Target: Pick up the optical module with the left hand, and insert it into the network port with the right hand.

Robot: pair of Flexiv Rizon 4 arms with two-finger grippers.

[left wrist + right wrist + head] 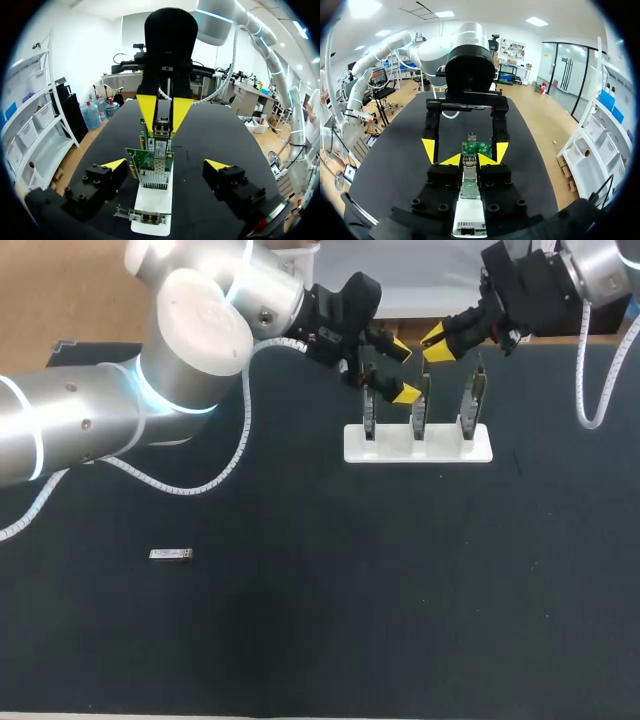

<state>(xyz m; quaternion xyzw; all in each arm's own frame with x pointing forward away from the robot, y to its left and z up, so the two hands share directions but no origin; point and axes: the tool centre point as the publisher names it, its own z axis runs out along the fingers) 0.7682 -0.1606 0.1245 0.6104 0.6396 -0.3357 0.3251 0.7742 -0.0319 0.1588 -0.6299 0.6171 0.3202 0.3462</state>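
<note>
A white stand (350,448) holds three upright green network cards. My right gripper (437,343) hangs over the middle card (420,405), shut on a small silver optical module (469,174) that points down at the card's port. From the left wrist, that module (161,128) sits between the right gripper's (163,112) yellow tips, on the card's metal port cage (152,177); how deep it sits is hidden. My left gripper (402,370) stands open, its fingers on either side of the middle card (150,159) with nothing held. A second silver module (170,554) lies flat on the mat, far left.
The stand's other two cards (369,410) (472,400) rise close beside the middle one. A white cable (240,445) hangs from my left arm over the mat. The dark mat (400,590) stretches in front of the stand.
</note>
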